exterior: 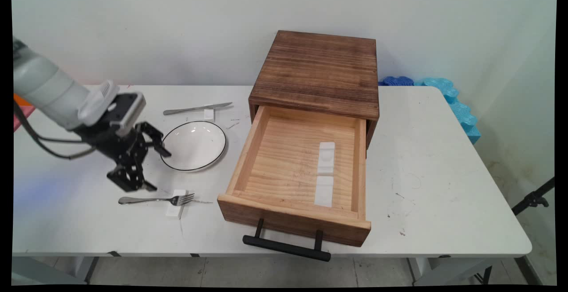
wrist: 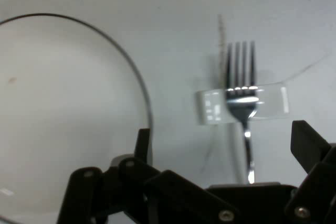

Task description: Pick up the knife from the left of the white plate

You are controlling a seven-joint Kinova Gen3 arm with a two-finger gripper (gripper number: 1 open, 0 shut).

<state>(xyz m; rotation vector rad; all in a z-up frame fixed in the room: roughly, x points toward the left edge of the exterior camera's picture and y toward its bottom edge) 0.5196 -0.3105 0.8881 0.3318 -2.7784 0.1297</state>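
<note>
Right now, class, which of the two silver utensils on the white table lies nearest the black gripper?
The silver fork, resting on a small white block near the table's front edge, just below the open gripper. The silver knife lies beyond the white plate.

White, rounded arm link (exterior: 46, 90) w/ pale grey shading; white-and-black wrist block (exterior: 119, 111) at its end. Black two-finger gripper (exterior: 153, 170), angular open-frame linkage w/ small silver pivot pins (wrist: 226, 215). Fingers (wrist: 310, 144) matte black, blunt-tipped. Black cables (exterior: 42, 143) loop under the link to the wrist.
</note>
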